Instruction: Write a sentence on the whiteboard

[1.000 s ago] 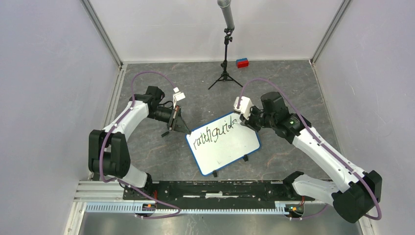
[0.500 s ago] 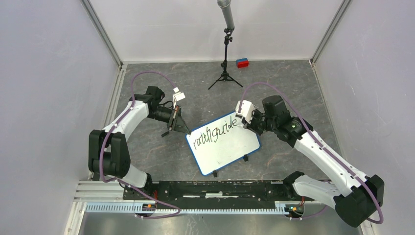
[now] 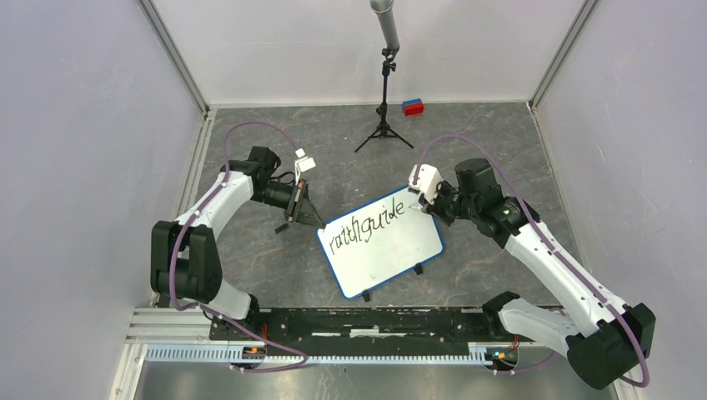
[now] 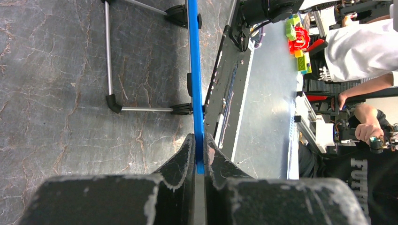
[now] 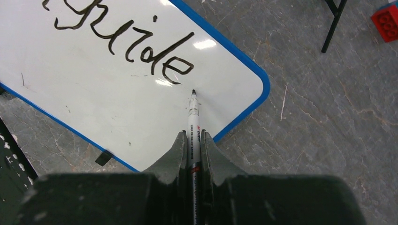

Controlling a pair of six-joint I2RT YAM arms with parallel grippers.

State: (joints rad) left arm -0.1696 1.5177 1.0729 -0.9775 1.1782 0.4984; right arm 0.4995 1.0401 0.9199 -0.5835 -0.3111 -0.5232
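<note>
R gripper [image 5: 193,137] clamped on marker [image 5: 193,110]; tip just ahead of fingers, beside last "e" of sentence [image 5: 141,56], near whiteboard [image 5: 94,108] corner; risk: little room ahead, next word may run off rim; L gripper [image 4: 199,143] pinches whiteboard edge; slip there = smeared stroke; R arm reaches fwd, wrist pitched down.
</note>
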